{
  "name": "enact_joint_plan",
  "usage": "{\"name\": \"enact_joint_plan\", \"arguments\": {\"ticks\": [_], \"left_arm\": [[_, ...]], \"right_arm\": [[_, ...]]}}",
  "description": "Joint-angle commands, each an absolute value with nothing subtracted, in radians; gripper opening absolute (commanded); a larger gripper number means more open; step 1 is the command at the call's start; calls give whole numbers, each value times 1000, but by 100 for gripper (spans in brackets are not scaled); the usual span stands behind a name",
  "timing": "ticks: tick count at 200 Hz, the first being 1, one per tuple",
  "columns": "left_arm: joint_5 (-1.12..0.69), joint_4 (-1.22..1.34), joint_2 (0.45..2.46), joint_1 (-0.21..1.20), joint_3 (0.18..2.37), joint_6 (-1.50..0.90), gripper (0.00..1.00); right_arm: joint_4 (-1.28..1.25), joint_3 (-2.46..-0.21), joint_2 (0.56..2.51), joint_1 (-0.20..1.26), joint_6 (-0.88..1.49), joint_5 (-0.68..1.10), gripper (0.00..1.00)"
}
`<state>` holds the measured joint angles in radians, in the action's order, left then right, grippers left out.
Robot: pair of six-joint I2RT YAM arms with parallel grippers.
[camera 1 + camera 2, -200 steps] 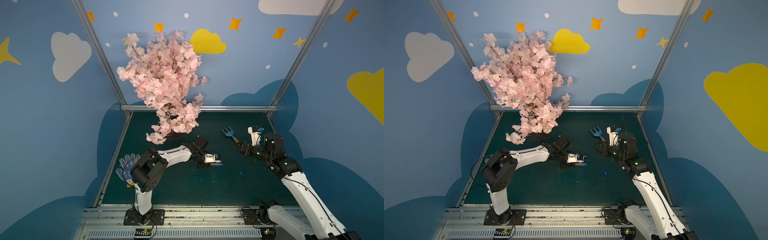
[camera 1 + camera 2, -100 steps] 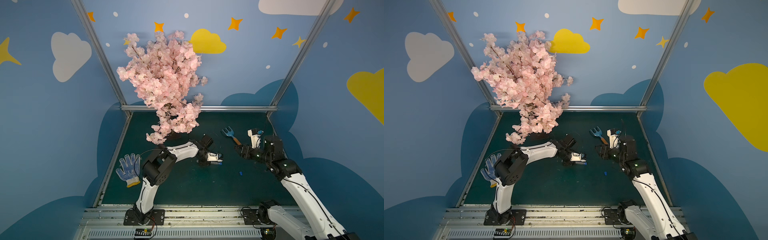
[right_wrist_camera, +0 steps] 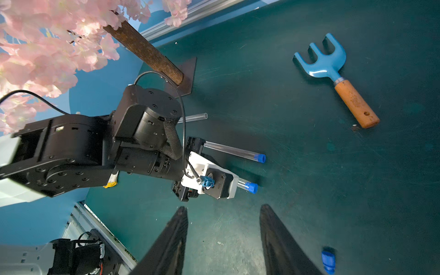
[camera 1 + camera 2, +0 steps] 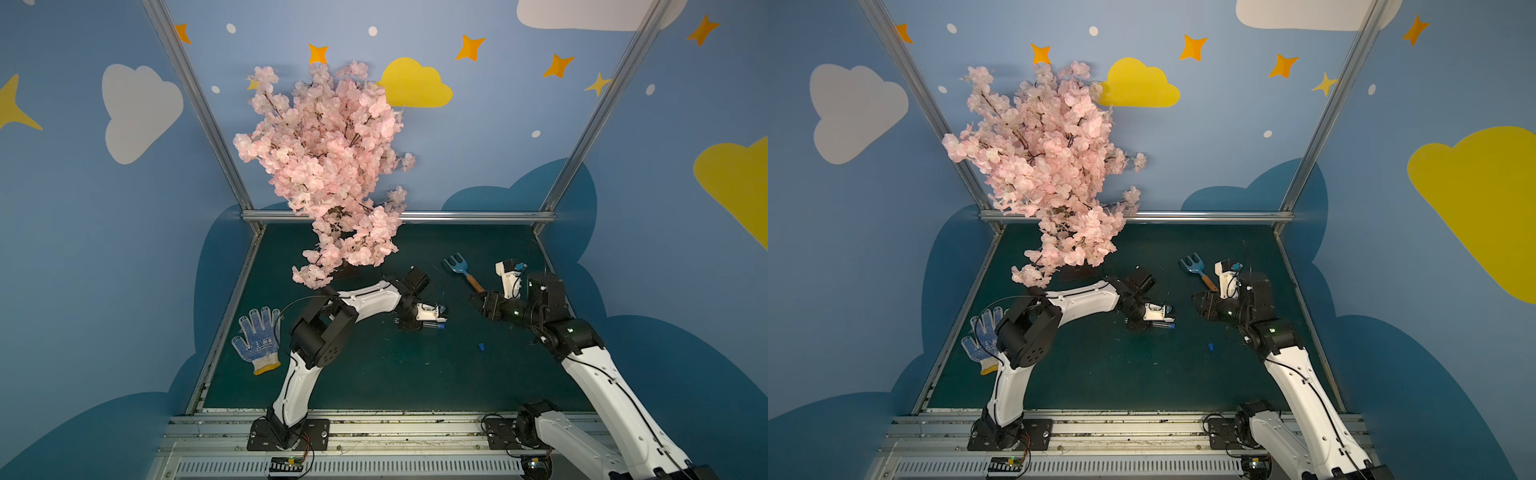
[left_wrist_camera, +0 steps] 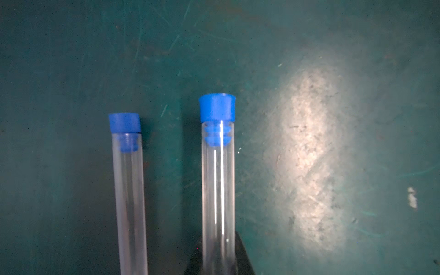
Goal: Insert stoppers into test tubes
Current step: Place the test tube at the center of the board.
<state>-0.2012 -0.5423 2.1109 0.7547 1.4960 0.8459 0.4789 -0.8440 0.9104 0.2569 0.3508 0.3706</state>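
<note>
Your left claw (image 5: 219,258) clamps a capped tube (image 5: 217,178) low beside the second tube (image 5: 129,190), likely to lay them together. Your right claw (image 3: 223,208) stands open and empty, free for the loose stopper (image 4: 481,346) at its 6 o'clock. The open tube (image 3: 195,117) waits about 11 o'clock of the left claw.

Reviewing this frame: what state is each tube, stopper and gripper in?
left gripper: shut on held test tube
held test tube: stoppered
second test tube: stoppered, lying on mat
third test tube: unstoppered, lying on mat
loose stopper: lying on mat
right gripper: open, empty
</note>
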Motion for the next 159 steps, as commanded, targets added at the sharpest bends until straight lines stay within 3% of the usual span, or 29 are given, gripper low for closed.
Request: {"name": "enact_joint_plan", "arguments": {"ticks": [1, 65, 159], "left_arm": [[-208, -564, 2141, 756, 1516, 837, 12], [-207, -560, 2149, 755, 1516, 836, 32], [-219, -491, 1976, 761, 1417, 821, 43]], "right_arm": [[508, -838, 919, 249, 344, 392, 50], [541, -841, 904, 232, 333, 396, 50], [558, -833, 899, 203, 333, 419, 50]]}}
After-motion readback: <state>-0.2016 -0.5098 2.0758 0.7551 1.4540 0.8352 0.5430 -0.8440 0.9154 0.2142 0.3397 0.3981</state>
